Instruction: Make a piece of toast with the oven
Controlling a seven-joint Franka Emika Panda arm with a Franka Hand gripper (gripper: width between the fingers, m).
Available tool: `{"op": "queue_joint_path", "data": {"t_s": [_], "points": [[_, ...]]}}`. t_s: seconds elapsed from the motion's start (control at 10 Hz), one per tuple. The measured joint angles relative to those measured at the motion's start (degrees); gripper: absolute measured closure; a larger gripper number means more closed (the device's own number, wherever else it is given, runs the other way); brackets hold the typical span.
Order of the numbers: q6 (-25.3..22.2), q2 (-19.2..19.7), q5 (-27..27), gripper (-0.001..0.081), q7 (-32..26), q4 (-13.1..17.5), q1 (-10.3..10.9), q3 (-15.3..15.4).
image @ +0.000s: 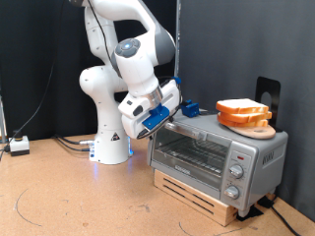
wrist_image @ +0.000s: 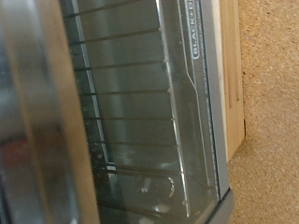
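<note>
The oven (image: 212, 157) is a silver box with its glass door shut, standing at the exterior view's right. My gripper (image: 183, 109) hovers just above the oven's top edge at the corner away from the knobs, its dark fingers pointing at the oven. Nothing shows between the fingers. The wrist view is filled by the oven's glass door (wrist_image: 140, 112) seen very close, with the wire rack (wrist_image: 121, 93) behind it and a blurred grey bar (wrist_image: 33, 112) along one side. No fingers show there. A single piece of toast cannot be made out.
A pile of bread slices (image: 243, 112) lies on a wooden board (image: 258, 129) on the oven's roof. Two knobs (image: 236, 169) sit on the oven's right panel. A wooden pallet (image: 197, 197) carries the oven. A small white box (image: 18, 146) rests at the far left.
</note>
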Motion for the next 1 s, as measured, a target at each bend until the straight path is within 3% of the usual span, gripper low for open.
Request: {"op": "queue_joint_path", "data": {"t_s": [0.3, 0.6, 1.0], "points": [[1.0, 0.5, 0.8, -0.0003, -0.2, -0.3, 0.7, 0.4], [2.3, 1.2, 0.5, -0.0003, 1.6, -0.1, 0.0, 0.2], [9.6, 8.1, -0.6, -0.0003, 3.7, 1.3, -2.1, -0.7]]}}
